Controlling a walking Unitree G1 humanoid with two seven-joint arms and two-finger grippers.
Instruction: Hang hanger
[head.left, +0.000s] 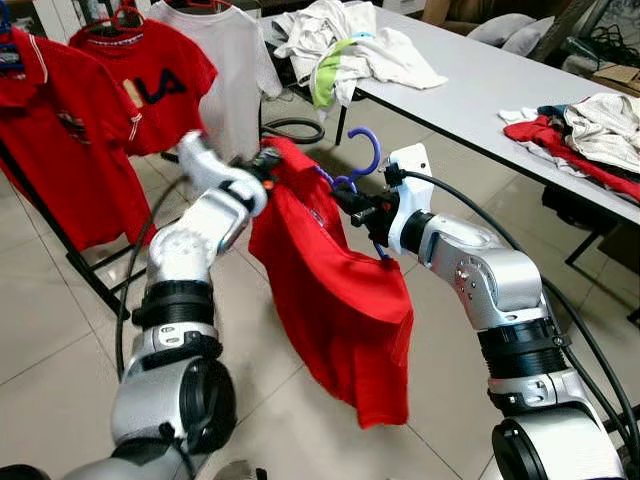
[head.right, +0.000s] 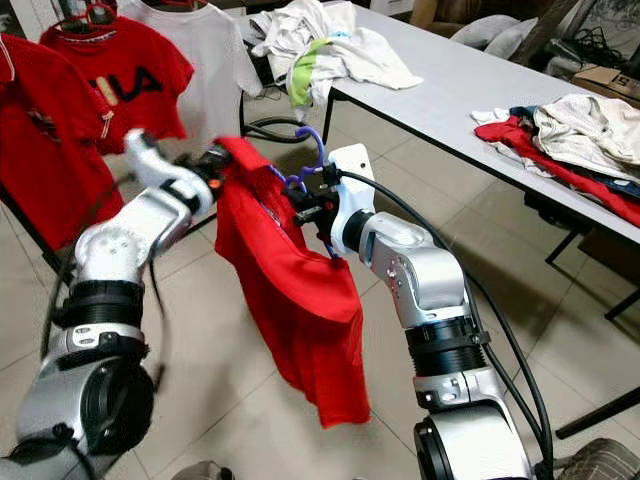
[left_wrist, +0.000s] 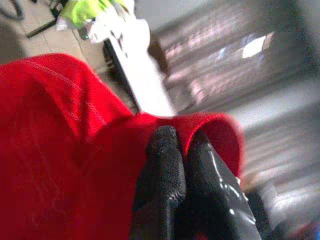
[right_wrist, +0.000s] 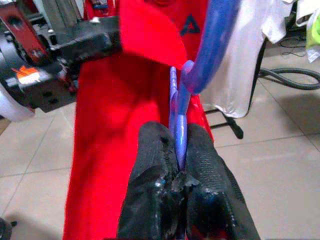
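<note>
The left gripper pinches a fold of the red shirt; its wrist view reveals the fingers pressed together, blurred in the head views. The right gripper clamps the purple hanger, whose lower bar lies hidden inside the shirt.

**A count of what is standing and hanging here**

Two grippers are showing: the left gripper and the right gripper. One purple hanger is hanging between them, carrying one red shirt. Three garments are hanging on the rack: two red shirts, one white. Two clothing piles are lying on one table.
</note>
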